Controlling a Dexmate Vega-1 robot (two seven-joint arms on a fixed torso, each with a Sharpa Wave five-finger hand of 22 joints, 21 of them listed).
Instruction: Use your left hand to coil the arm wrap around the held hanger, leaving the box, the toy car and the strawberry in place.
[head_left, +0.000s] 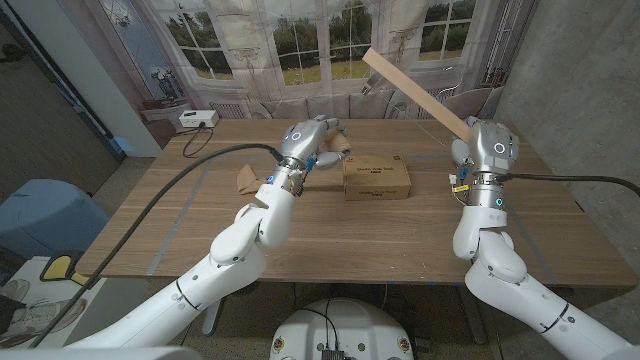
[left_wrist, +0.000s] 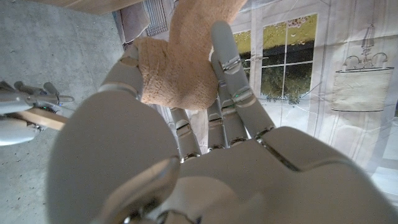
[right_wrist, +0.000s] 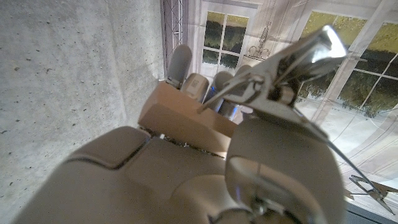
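Wooden table (head_left: 180, 235) with box (head_left: 376, 178)

We see two glossy white arms with rounded, segmented shells. Each wrist is a silver metallic cylinder with a glowing blue ring light, with small yellow and blue fittings below it. A thick black cable runs along each forearm. The left hand (left_wrist: 205, 168) and right hand (right_wrist: 205, 162) have pale grey smooth palm backs; the fingers (left_wrist: 231, 68) are silver-grey, jointed, with dark seams.

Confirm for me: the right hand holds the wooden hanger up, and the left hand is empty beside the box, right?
Not quite. The left hand is not empty: the left wrist view shows it gripping the tan arm wrap. The right hand does hold the wooden hanger up, and the box sits nearby.
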